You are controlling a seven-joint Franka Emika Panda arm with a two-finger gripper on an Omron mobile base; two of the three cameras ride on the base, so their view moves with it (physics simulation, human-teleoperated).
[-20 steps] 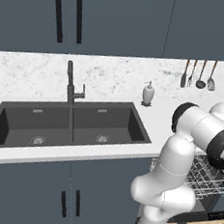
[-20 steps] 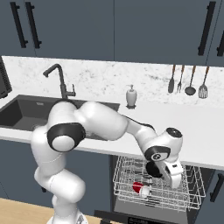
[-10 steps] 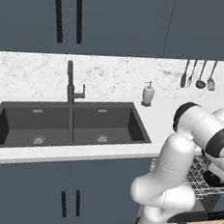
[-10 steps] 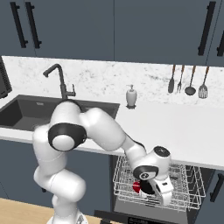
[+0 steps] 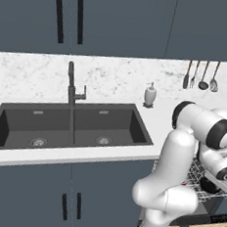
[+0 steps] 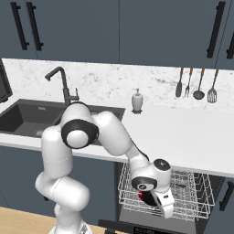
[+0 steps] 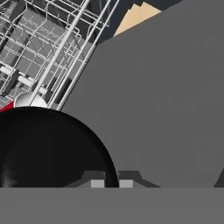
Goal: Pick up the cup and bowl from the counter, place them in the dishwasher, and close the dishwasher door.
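Noted the gripper [image 7: 111,183] far lower than a second before: then level with the edge of the counter [image 6: 183,132], above the rack [image 6: 187,187]; by this moment down at the rack's front edge, at 6 o'clock in the right base view. Took that drop as the final lowering of the second dish into the dishwasher [image 6: 201,201], with release and the closing of the door [image 7: 166,109] not yet done.

Saw the two fingertips close together at 6 o'clock in the hand view, with the rim of the bowl [image 7: 48,148] passing between them. Judged the pincer clamped on that rim.

Placed the bowl at 8 o'clock in the hand view, a broad black disc held off the wires, with the rack behind it at 11 o'clock and the dropped door spreading flat and grey towards 3 o'clock. Spotted a red-and-white thing, probably the cup [image 7: 26,100], just past the bowl's upper edge at 9 o'clock and seemingly already in the rack.

Found no long axis worth naming on a round bowl. Judged it gripped by the edge, with one broad face turned to the hand camera. Could not tell from the flat black whether the hollow or the underside faced that way, nor the exact tilt against the rack.
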